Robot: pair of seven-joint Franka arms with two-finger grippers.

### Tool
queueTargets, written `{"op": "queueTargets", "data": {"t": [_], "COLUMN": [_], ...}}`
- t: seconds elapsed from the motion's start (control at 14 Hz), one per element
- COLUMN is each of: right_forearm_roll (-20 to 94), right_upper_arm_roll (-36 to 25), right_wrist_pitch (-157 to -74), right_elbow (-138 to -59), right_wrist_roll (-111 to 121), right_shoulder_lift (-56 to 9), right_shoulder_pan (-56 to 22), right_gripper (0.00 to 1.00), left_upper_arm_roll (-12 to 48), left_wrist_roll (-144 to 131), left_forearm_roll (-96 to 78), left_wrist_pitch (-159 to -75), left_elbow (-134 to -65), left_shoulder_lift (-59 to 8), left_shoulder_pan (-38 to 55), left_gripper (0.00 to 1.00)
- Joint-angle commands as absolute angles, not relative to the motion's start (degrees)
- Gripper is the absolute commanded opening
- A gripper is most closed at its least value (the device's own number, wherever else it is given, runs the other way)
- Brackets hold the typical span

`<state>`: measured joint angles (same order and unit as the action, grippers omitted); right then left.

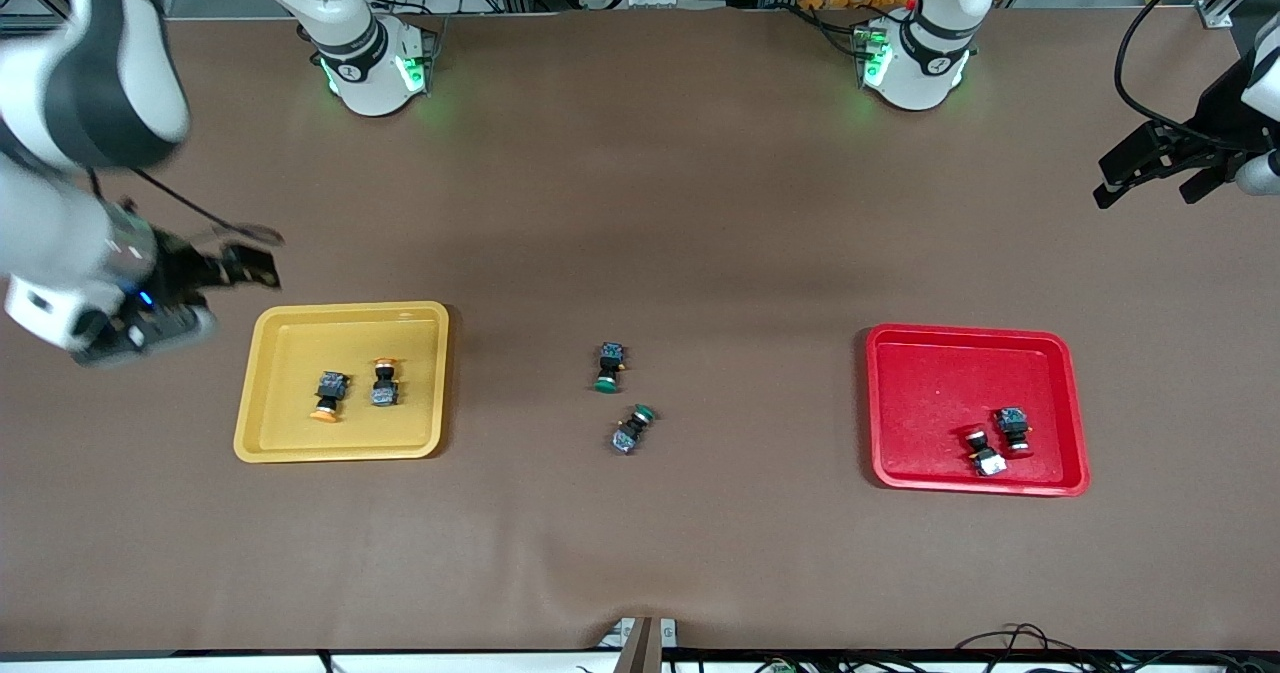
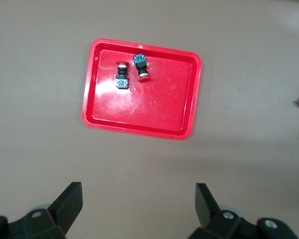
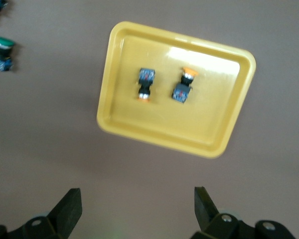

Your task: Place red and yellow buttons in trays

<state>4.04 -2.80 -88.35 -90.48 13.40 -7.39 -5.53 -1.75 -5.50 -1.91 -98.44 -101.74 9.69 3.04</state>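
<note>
Two red-capped push-button switches lie in shallow red plastic tray; two yellow-orange-capped switches in yellow plastic tray; sorting looks complete; best keep clear; right gripper, left gripper raised, fingers spread, empty.

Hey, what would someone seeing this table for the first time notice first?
Two bright shallow plastic trays: the yellow tray toward the right arm's end holding two yellow-orange-capped push buttons, and the red tray toward the left arm's end holding two red-capped push buttons. Between them, two green-capped push buttons lie on the bare brown table.
</note>
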Motion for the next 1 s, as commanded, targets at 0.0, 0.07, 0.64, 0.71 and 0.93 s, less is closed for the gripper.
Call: {"op": "queueTargets", "data": {"t": [0.0, 0.07, 0.64, 0.71, 0.93], "right_forearm_roll": [2.82, 1.86, -2.28, -2.37, -2.11], "right_upper_arm_roll": [-2.81, -2.81, -3.08, -3.08, -2.55], "right_wrist_pitch": [-83.16, -81.32, -75.76, -76.2, -76.11], "right_elbow": [-89.22, -86.51, -71.9, -71.89, -71.89], "right_wrist_roll": [12.39, 12.39, 12.48, 12.48, 13.01], "right_shoulder_lift": [-2.65, -2.38, -3.16, -3.16, -3.16], "right_shoulder_pan": [-5.27, -5.36, -4.74, -5.01, -5.45], "right_gripper": [1.0, 1.0, 1.0, 1.0, 1.0], "left_upper_arm_roll": [-1.41, -1.49, -1.32, -1.41, -1.41], "left_wrist_roll": [-4.31, -4.22, -4.39, -4.39, -4.39], "left_forearm_roll": [-0.18, -0.09, 0.88, 0.88, 0.88], "left_wrist_pitch": [-98.79, -98.79, -98.44, -98.44, -98.44], "left_elbow": [-99.77, -99.06, -98.26, -98.26, -98.26], "left_shoulder_lift": [8.18, 7.56, 6.94, 6.94, 6.94], "left_shoulder_pan": [2.81, 2.9, 2.99, 2.99, 2.99], "left_gripper": [1.0, 1.0, 1.0, 1.0, 1.0]}}
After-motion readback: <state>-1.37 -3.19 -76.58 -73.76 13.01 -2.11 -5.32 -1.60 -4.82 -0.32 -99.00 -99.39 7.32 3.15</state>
